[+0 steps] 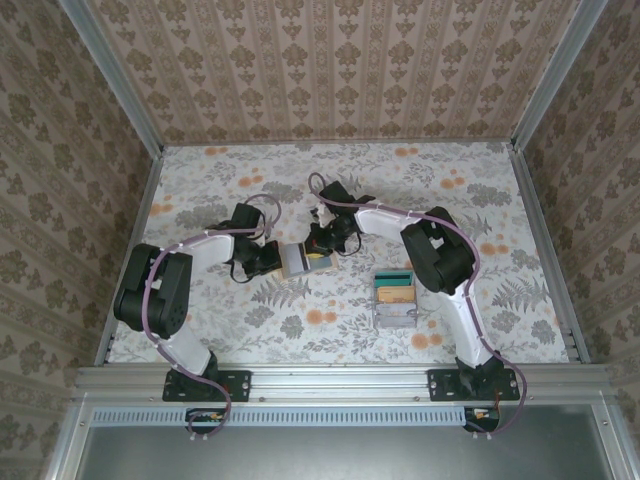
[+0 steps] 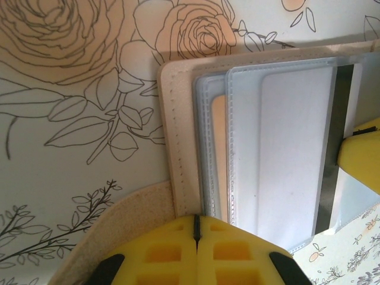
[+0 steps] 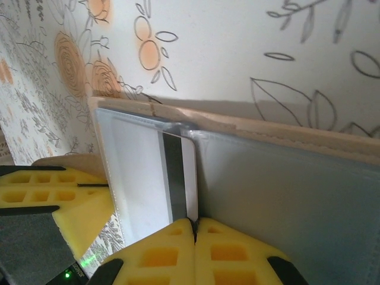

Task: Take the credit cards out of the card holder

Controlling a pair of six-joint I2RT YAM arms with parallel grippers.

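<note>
The desk [image 1: 200, 180] is spread with a pale floral covering, and the card holder [image 1: 297, 260] lies open on it at about the middle. I'll place everything else from there.

The left arm [image 1: 190, 255] reaches in to the card holder from its left. The right arm [image 1: 440, 250] bends round to it from the far right.

A clear plastic compartment box [image 1: 395, 295] sits apart to the right of the card holder, a little nearer the arm bases. It has something teal and something yellow inside, too small to make out.

The card holder has a tan outside and a grey-blue lining with stitched, see-through card slots facing up.

The left hand [image 2: 196, 237] is at the card holder's left edge. Its yellow fingers are pressed flat together, nipping the tan cover where it runs under them.

The right hand [image 3: 195, 231] is near the card holder's middle. Its fingers are also squeezed tight, right on the end of a credit card [image 3: 175, 172]. From the left wrist, one of its fingers [image 2: 362, 160] rests against that same card edge.

The credit card is pale with a dark stripe along it. It is still mostly tucked into a slot of the card holder, with only its striped edge poking out past the pocket.
</note>
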